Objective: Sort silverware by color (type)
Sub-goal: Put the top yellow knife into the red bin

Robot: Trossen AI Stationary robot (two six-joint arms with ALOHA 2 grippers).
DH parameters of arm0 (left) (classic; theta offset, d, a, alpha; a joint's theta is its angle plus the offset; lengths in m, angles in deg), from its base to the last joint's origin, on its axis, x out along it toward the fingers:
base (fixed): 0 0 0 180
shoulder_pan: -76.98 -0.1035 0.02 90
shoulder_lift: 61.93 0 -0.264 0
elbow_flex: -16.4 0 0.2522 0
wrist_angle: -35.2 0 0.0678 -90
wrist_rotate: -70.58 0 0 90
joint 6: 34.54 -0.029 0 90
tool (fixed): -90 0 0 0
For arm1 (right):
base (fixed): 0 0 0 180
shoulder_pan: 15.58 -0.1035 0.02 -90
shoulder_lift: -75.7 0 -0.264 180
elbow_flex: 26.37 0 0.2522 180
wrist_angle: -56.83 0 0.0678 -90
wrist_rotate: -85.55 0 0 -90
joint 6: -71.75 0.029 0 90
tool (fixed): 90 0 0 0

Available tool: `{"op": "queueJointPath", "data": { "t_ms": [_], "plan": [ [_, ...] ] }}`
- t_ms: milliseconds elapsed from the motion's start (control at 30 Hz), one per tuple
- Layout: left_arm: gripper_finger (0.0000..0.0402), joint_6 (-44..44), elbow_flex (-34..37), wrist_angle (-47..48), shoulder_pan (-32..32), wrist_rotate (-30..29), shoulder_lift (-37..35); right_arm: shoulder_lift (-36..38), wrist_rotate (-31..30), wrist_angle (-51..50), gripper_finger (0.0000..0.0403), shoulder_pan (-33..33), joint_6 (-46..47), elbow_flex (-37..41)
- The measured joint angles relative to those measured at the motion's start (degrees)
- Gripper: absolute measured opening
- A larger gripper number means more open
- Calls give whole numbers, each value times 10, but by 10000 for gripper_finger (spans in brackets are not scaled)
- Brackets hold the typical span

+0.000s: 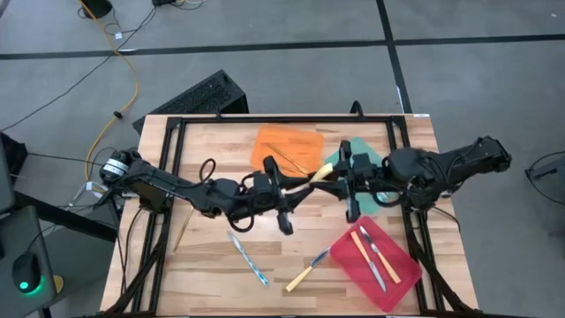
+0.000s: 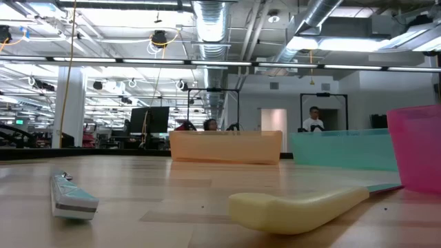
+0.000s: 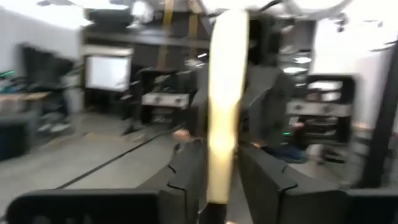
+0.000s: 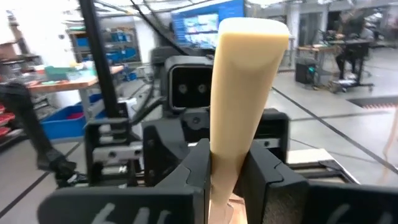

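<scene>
A yellow-handled utensil (image 1: 322, 171) is held upright in the air above the table's middle, between my two grippers. My left gripper (image 1: 298, 182) (image 3: 221, 149) comes at it from the table's left and is opening to let it go. My right gripper (image 1: 342, 171) (image 4: 230, 152) comes from the right and is shut on it. Its head is hidden. On the table lie a blue-handled utensil (image 1: 248, 257) (image 2: 72, 197) and another yellow-handled one (image 1: 305, 272) (image 2: 296, 207). Gold utensils (image 1: 292, 160) lie on the orange tray (image 1: 287, 141). Two yellow-handled ones (image 1: 375, 256) lie in the red tray (image 1: 349, 243). My left gripper is letting go of the utensil's yellow handle (image 3: 219, 174) between its two fingers, level, from the table's left, with the handle standing up across the fingers. The utensil is lifted clear of the table. My right gripper pinches the same handle (image 4: 227, 168) between its two fingers, level, from the table's right. The handle's broad free end (image 4: 252, 37) sticks up above the fingertips. The part behind the fingers is hidden.
The green tray (image 1: 369, 152) (image 2: 344, 148) lies under my right arm, the orange tray (image 2: 224, 146) by the far edge and the red tray (image 2: 417, 145) at the near right. A slim stick (image 1: 181, 231) lies near the left edge. Bare wood shows at the near left.
</scene>
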Motion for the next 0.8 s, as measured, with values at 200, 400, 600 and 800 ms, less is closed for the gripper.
{"op": "queueJointPath", "data": {
  "t_ms": [200,400,600,800],
  "plan": [
    [130,45,0,90,0,-91,-2,5,-1,-68,64,25,58,-3],
    [153,152,0,229,5,-129,-7,12,-3,-284,64,66,117,-68],
    [155,200,0,291,9,-107,-55,13,0,-479,64,84,186,-136],
    [155,213,0,392,8,-95,-113,6,0,-635,64,41,303,-139]
  ]
}}
